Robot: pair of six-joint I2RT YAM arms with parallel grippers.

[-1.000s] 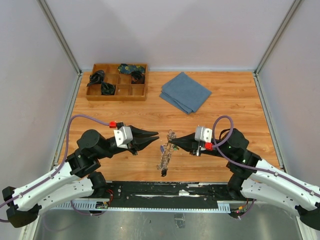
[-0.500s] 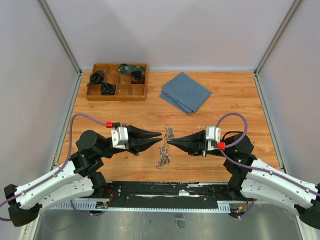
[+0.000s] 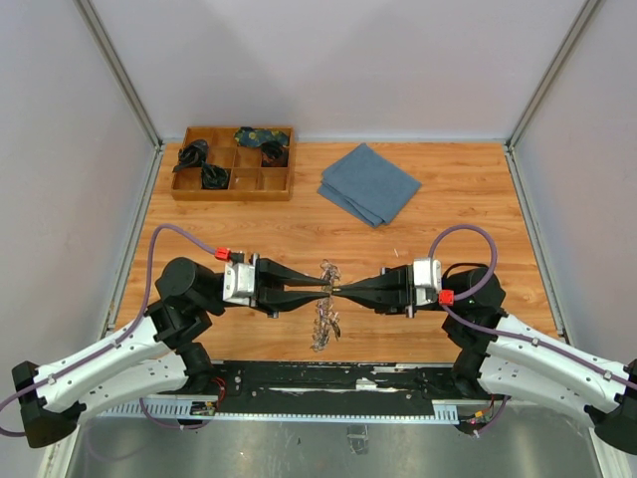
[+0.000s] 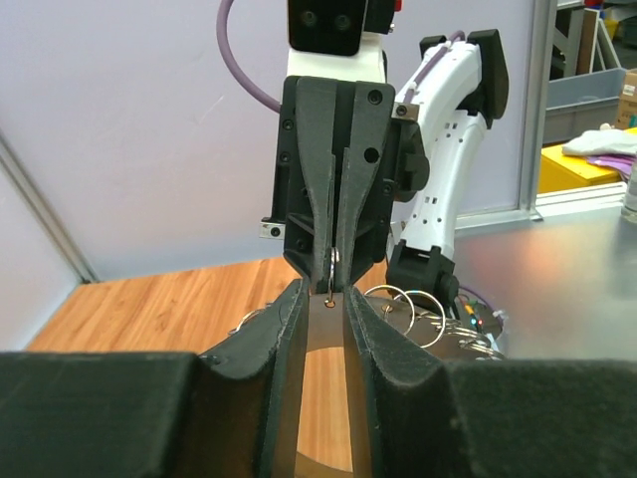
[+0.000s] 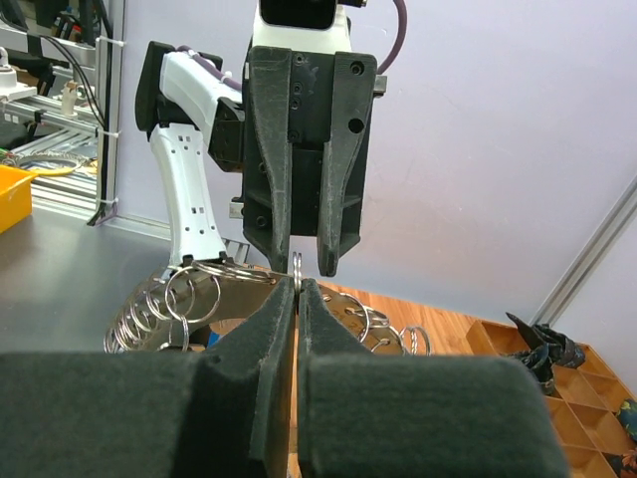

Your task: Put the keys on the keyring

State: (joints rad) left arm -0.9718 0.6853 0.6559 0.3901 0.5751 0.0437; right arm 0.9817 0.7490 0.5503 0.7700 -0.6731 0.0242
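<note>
The two arms meet tip to tip over the middle of the table. My right gripper is shut on the edge of the keyring. Its bunch of silver keys and small rings dangles below and beside the tips. My left gripper faces it, jaws a little apart, with a flat key spanning the gap between its fingers. The key's hole sits at the keyring wire. No coloured tag shows.
A wooden compartment tray with dark items stands at the back left. A folded blue cloth lies at the back centre. A black rail runs along the near edge between the arm bases.
The left gripper has swung inward toward the right one until their tips meet. The right gripper carried the keyring and its dangling bunch slightly toward the near edge.
</note>
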